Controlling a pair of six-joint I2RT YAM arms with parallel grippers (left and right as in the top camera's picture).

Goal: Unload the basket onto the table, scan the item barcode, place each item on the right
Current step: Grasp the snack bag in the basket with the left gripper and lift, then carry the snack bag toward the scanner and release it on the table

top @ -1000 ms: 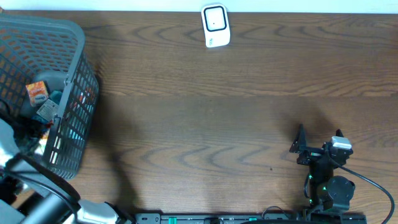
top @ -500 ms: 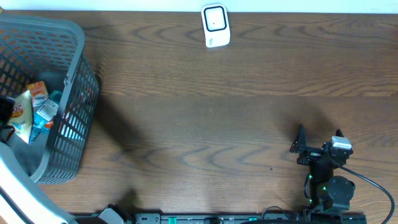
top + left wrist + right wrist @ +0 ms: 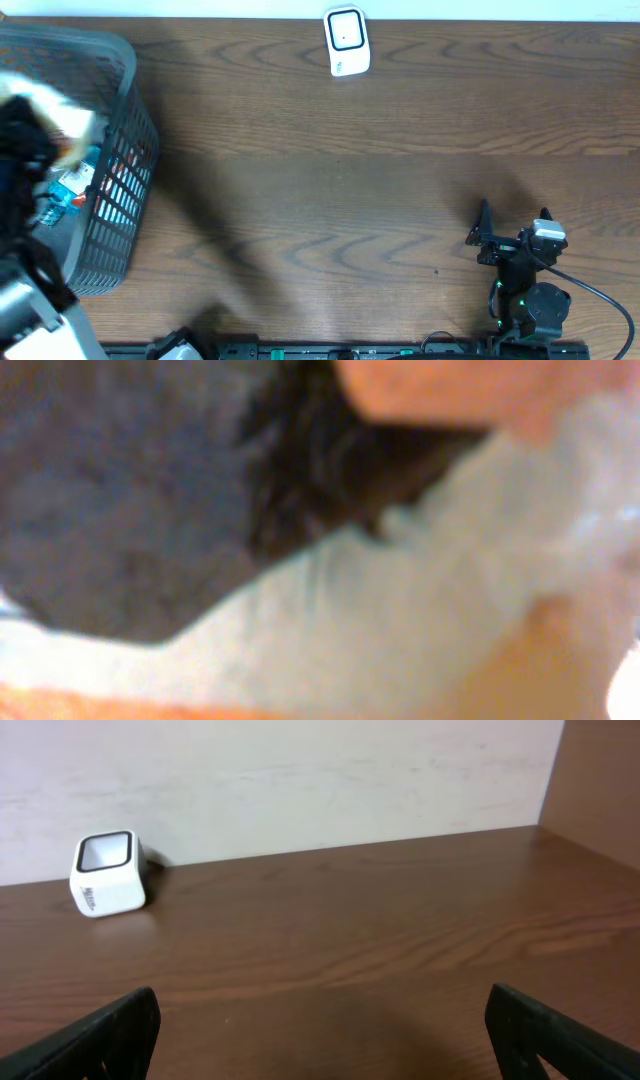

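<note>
Clenching a pale packet (image 3: 58, 112), print blurred unreadable, left claw (image 3: 30, 135) grips; right claw (image 3: 513, 222) gapes.

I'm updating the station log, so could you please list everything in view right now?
table: one, brown wood, under everything.
scanner: one, white, middle of the table's far edge.
basket: one, grey mesh, left end of the table.
goods: several in the basket, blue-white and red among them; exact count unclear.
packet: one, pale with orange, blurred, held above the basket.
left gripper: one, black, blurred, shut on the packet.
right gripper: one, black, open and empty, low over the table's near right.
</note>
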